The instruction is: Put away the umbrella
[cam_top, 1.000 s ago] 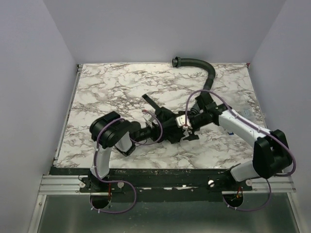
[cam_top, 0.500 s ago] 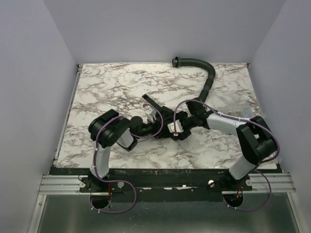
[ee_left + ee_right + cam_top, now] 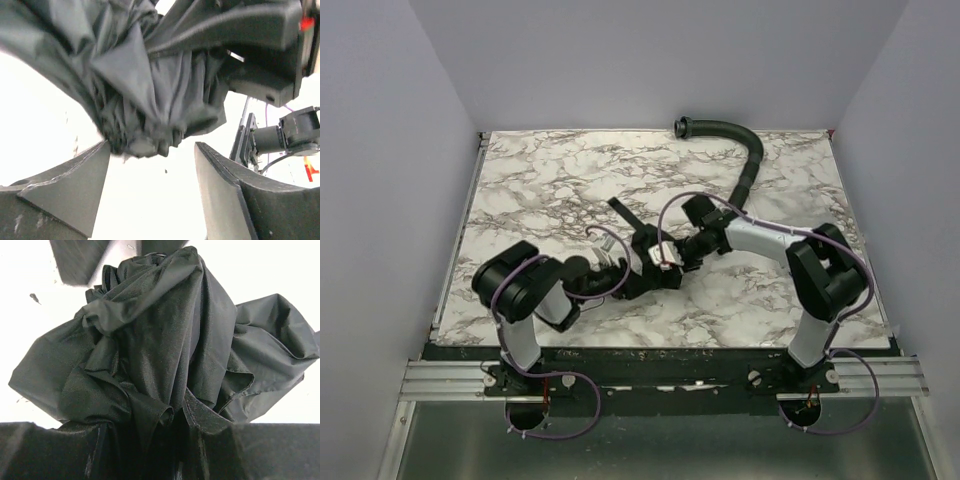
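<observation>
Umbrella (image 3: 150, 340): crumpled black bundle over middle of marble table (image 3: 540, 190), between both grippers (canopy gathered, not neatly wrapped). Left gripper (image 3: 152, 150): fingers spread wide, gripping nothing. End of bundle sits in gap between them; whether it touches either finger is hard to judge, view too close. Right gripper (image 3: 170, 440): fingers pressed together on fold of fabric. Velcro strap (image 3: 205, 416) lies just beside this fold. Ribbed hose (image 3: 752, 160) at back of table, apart from bundle.

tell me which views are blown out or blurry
Top external: even light, table veins crisp. Left wrist: table blown out white, umbrella soft at top left. Right wrist: background overexposed too, fabric weave sharp.
</observation>
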